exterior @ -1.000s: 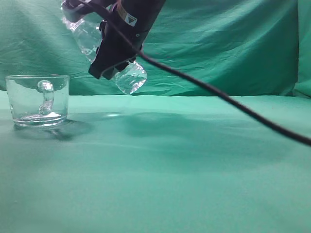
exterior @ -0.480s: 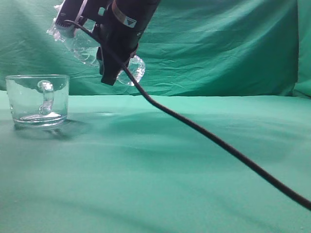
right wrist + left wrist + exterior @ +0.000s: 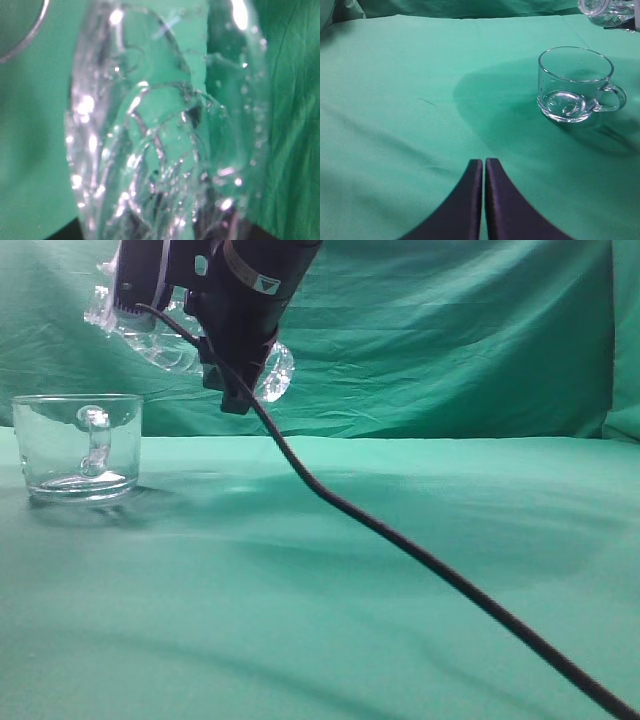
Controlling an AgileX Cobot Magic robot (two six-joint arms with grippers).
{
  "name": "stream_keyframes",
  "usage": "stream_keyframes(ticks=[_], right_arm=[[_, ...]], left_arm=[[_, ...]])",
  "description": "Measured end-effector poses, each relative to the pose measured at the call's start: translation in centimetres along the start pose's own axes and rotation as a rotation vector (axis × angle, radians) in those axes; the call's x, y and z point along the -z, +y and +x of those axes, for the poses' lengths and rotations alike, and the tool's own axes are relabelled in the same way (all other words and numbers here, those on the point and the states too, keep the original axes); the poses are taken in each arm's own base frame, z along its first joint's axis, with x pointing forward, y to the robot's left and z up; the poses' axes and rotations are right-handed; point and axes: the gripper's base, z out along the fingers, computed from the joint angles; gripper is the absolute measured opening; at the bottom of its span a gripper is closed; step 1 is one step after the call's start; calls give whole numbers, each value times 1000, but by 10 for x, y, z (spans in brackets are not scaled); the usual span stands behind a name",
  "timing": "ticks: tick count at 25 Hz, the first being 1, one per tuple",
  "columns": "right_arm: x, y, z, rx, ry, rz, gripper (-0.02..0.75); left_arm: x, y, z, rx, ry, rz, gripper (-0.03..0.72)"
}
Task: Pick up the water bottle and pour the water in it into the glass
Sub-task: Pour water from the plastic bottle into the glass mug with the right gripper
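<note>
My right gripper (image 3: pixel 175 300) is shut on the water bottle (image 3: pixel 150 335), a clear ribbed bottle held in the air and tilted almost level. Its neck points left and sits a little lower than before, above the glass (image 3: pixel 80 445). The bottle does not touch the glass. The glass is a clear handled mug standing on the green cloth at the left. In the left wrist view the glass (image 3: pixel 575 85) looks empty, with the bottle's mouth (image 3: pixel 602 9) at the top right. My left gripper (image 3: pixel 484 165) is shut and empty. In the right wrist view the bottle (image 3: pixel 165 140) fills the frame, with droplets and glints of water.
A green cloth (image 3: pixel 380 580) covers the table, and a green backdrop (image 3: pixel 460 330) hangs behind. A black cable (image 3: pixel 420 560) runs from the right arm down across the cloth to the lower right.
The right gripper has swung the bottle from steeply slanted to nearly level. Its neck has moved left and down over the glass, and its base has risen.
</note>
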Motion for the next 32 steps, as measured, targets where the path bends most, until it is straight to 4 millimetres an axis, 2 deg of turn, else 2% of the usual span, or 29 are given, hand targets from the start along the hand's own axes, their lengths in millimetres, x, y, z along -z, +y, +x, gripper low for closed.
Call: stream_keyframes(ticks=[15, 32], right_arm=[[0, -4, 7, 229, 86, 31, 249], [1, -5, 9, 275, 121, 41, 249]], left_arm=[[0, 0, 0, 0, 0, 0, 0], [0, 0, 0, 0, 0, 0, 0]])
